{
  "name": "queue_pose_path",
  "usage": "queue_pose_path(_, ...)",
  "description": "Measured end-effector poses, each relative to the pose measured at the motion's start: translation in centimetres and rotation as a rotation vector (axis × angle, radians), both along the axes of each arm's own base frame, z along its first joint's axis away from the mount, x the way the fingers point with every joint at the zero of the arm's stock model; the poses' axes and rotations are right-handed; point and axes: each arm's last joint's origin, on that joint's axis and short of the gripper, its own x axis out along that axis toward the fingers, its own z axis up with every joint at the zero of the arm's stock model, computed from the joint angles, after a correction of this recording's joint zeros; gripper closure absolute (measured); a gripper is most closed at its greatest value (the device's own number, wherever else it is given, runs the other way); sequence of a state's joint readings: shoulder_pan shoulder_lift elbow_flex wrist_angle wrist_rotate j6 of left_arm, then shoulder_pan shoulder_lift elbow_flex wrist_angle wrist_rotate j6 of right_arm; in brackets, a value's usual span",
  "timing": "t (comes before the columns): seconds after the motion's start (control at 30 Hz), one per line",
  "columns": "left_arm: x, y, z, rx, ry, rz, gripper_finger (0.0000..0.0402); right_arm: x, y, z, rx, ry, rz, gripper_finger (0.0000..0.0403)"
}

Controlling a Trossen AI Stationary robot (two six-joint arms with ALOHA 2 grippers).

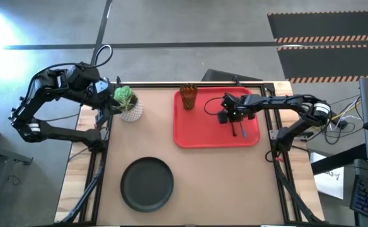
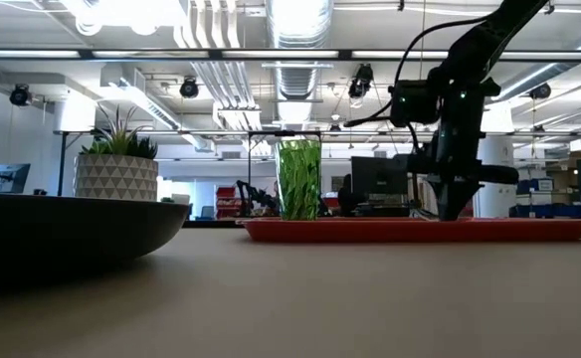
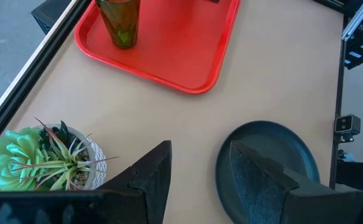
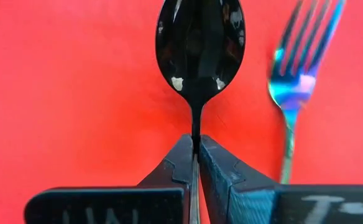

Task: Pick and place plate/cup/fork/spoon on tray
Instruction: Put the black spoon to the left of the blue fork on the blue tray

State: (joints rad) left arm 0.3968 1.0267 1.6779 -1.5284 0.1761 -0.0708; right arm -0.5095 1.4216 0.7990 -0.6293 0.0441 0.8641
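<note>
On the near part of the desk (image 1: pixel 190 183), at about seven o'clock from its centre, the dark plate (image 1: pixel 147 183) lies alone, well apart from the tray; in the low view only its rim shows, cut off at the frame's edge. Farther back, at about one o'clock, the red tray (image 1: pixel 193 129) holds the green cup (image 1: pixel 188 97) upright in its far left corner. Over the tray's right half the right end effector (image 1: pixel 236 126) points down, its fingers pressed together on the handle of the spoon (image 4: pixel 200 43), whose bowl hangs just above the red surface; whether it touches cannot be told. The fork (image 4: pixel 299 68) lies on the tray just beside the spoon, its handle partly cut off by the fingers in the right wrist view. At about eleven o'clock a potted plant (image 1: pixel 126 103) stands near the desk's far left corner. The left end effector (image 3: pixel 197 180) waits above that edge, fingers spread and holding nothing, its arm reaching out beyond the desk.
</note>
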Motion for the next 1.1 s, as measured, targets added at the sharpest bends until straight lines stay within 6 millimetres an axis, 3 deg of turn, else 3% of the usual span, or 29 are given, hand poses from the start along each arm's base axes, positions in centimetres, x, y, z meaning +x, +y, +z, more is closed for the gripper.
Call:
queue_pose_path(0.17, 0.00, 0.00, 0.00, 0.000, 0.000, 0.000, 0.0255, -0.64, 0.36, -0.17, 0.037, 0.066, 0.000, 0.0394)
queue_pose_path(1.1, 0.11, 0.04, -0.03, 0.001, 0.003, -0.003, 0.0255, -0.29, 0.27, -0.28, 0.038, 0.009, -0.012, 0.0394)
